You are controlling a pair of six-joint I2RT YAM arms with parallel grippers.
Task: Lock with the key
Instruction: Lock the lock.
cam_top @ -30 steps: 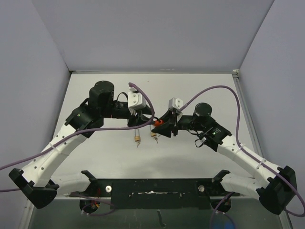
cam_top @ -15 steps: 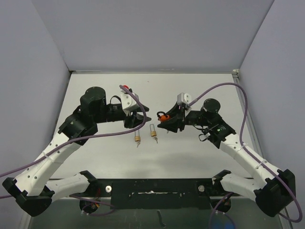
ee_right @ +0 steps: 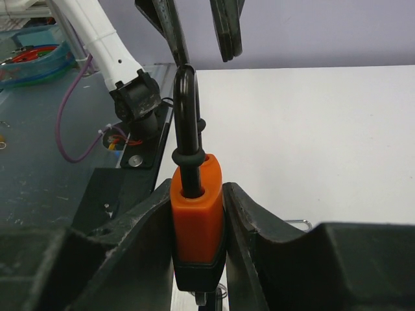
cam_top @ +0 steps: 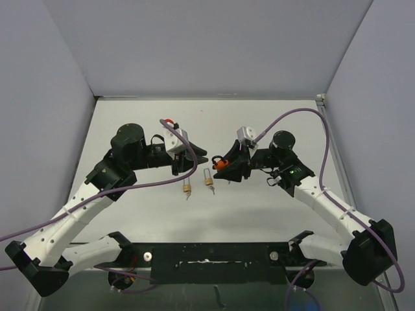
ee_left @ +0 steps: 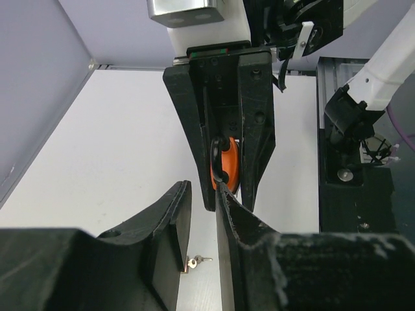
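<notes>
An orange padlock (cam_top: 220, 163) with a black shackle (ee_right: 185, 110) is clamped upright in my right gripper (cam_top: 218, 166), lifted above the table. In the right wrist view the padlock body (ee_right: 196, 217) fills the gap between the fingers, and a key ring hangs below it at the frame's bottom edge. My left gripper (cam_top: 201, 157) faces it tip to tip, just left of the shackle, nearly closed and empty. In the left wrist view the left gripper (ee_left: 202, 189) points at the padlock (ee_left: 228, 162). A small key (ee_left: 198, 260) lies on the table below.
Two small brass padlocks (cam_top: 187, 188) (cam_top: 209, 182) with long silver shackles lie on the white table (cam_top: 272, 123) below the grippers. Grey walls enclose the back and sides. The black arm mount (cam_top: 207, 254) runs along the near edge.
Both grippers stayed above the brass padlocks on the table. The right one carries the orange padlock, and the two tips have drawn close together again.
</notes>
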